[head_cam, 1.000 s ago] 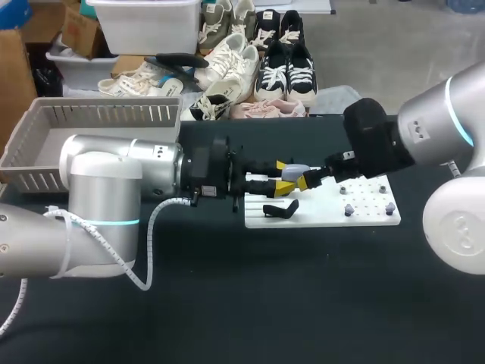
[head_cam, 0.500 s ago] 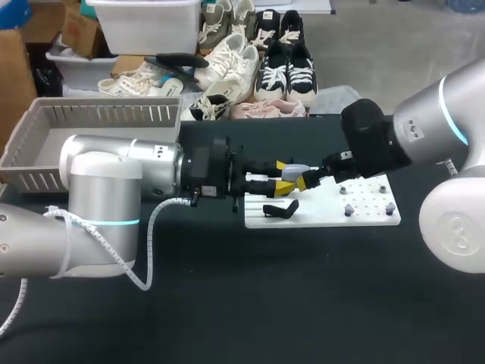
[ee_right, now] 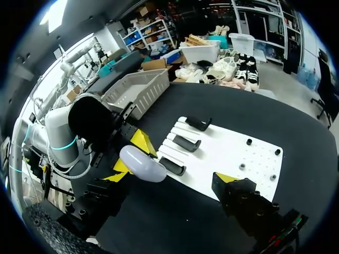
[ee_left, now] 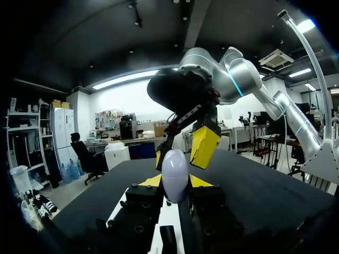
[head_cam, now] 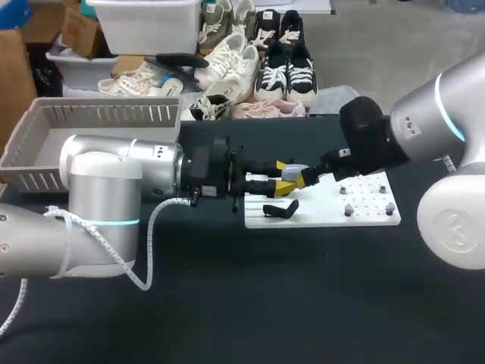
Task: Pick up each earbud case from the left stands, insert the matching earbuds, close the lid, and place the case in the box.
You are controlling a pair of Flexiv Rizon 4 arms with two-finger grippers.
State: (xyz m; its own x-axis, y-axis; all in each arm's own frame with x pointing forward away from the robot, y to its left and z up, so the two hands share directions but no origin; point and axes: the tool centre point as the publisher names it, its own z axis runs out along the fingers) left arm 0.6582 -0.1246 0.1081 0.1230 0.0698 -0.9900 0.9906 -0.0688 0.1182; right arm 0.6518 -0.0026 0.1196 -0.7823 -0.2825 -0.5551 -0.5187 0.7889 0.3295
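While the grey slatted box [head_cam: 91,114] stands at the table's [head_cam: 265,303] far left corner, partly hidden by the left arm, the pale earbud case [head_cam: 294,170] is clamped between the left gripper's [head_cam: 283,176] yellow tips over the left end of the white stand board [head_cam: 364,216]. The right gripper [ee_right: 170,179] is spread wide about the case, one tip beside it. Open black tabletop lies in front. Since a second ago, only the right arm's elbow has been shifted slightly.

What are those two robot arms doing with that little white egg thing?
The left gripper holds a small white earbud case in its jaws, up above the white board. The right gripper sits right by the case with its jaws open, one yellow tip close beside it. A black stand on the board holds nothing, and the grey basket sits off to the left.
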